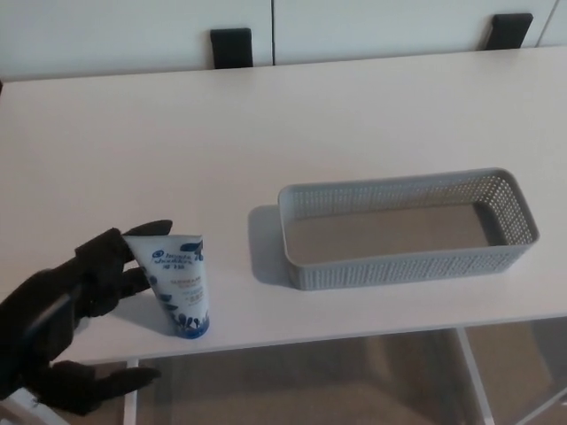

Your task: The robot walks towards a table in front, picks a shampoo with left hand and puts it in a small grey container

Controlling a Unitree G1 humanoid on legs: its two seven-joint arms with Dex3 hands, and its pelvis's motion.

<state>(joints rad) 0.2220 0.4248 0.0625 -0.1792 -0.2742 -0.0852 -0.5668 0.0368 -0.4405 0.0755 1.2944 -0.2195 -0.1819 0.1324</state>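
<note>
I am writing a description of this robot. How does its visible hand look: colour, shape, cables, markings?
Only the left hand shows. It is matte black all over, with thick, blocky, jointed fingers and rounded tips. No cables or markings are visible. The right hand is out of view.

Left robot hand [78,305] against shampoo [178,283], near grey container [409,266]

- A plain indoor room, office-like or a test room; which cannot be told.
- A long pale table [266,133] stands on white legs [474,372].
- Flat white panels [133,31] stand behind the tabletop's far edge.
- Beige floor [310,381] shows beneath its near edge.
</note>
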